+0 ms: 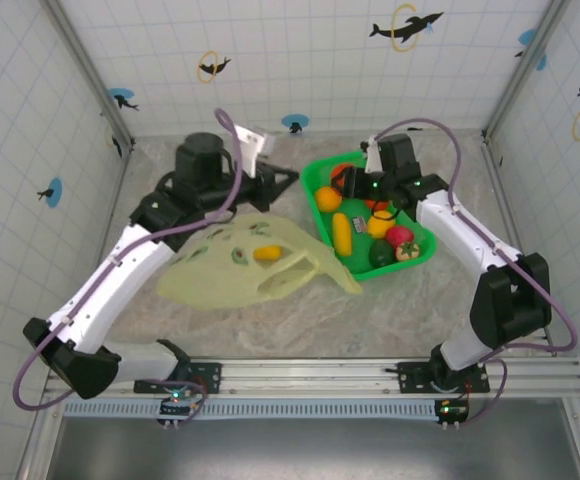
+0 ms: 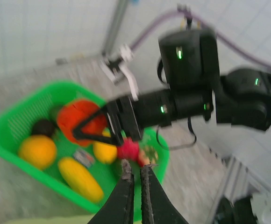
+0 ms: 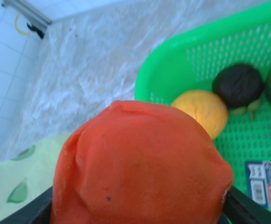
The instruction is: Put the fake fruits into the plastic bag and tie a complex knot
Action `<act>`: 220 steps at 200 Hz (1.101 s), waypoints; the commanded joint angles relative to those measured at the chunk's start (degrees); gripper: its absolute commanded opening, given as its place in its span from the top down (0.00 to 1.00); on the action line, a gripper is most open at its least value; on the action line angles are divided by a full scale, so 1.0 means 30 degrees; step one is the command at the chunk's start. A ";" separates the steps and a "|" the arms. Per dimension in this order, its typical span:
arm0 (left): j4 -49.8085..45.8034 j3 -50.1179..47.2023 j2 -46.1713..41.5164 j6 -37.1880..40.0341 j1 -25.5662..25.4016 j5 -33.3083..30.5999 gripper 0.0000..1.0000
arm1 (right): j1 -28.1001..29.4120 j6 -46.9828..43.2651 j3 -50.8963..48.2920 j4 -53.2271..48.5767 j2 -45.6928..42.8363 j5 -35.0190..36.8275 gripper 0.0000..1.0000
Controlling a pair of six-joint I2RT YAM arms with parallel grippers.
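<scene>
The right hand (image 2: 86, 126) pinches a red-orange fruit (image 3: 140, 158) over the green basket (image 1: 422, 250), with the other fake fruits (image 1: 342, 233) below it. Facing it, the left hand (image 2: 135, 168) is pressed together and empty. The plastic bag (image 1: 220, 275) lies on the desk (image 1: 440, 300) below and behind the left hand, holding a yellow fruit (image 1: 265, 253).

A bright green perforated basket (image 3: 173, 65) sits on the right half of a marbled grey-beige tabletop (image 1: 420, 300), with a small blue-and-white label (image 3: 262, 182) lying flat on its floor. White tiled walls (image 1: 300, 50) carry dolphin stickers (image 1: 407, 25). A metal rail (image 1: 320, 375) runs along the near edge.
</scene>
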 commanded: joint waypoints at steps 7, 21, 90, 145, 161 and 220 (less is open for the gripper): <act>-0.2522 -0.3223 -0.1694 -0.1604 -0.0745 -0.0913 0.92 | -0.0584 0.0452 -0.1365 0.0773 -0.0865 -0.0054 0.48; -0.3580 -0.4702 -0.2423 -0.2023 -0.0745 -0.1859 0.92 | -0.0469 0.0343 -0.1635 0.0799 -0.0894 -0.0166 0.48; -0.0981 -0.9701 0.1573 -0.3429 0.0384 -0.6390 0.92 | 0.0942 -0.0005 -0.2002 0.1287 -0.0389 0.0207 0.48; 0.0533 -0.3825 1.0655 -0.1185 0.3439 -0.8647 0.97 | 0.1135 -0.0181 -0.2349 0.1706 -0.0692 0.0635 0.48; 0.0307 -0.0701 1.3572 -0.0281 0.4140 -0.8895 0.97 | 0.1105 -0.0180 -0.2395 0.1687 -0.0847 0.0806 0.48; 0.2207 0.2015 1.2431 0.0886 0.4260 -0.5566 0.91 | 0.0693 -0.0221 -0.3662 0.1610 -0.2472 0.1983 0.47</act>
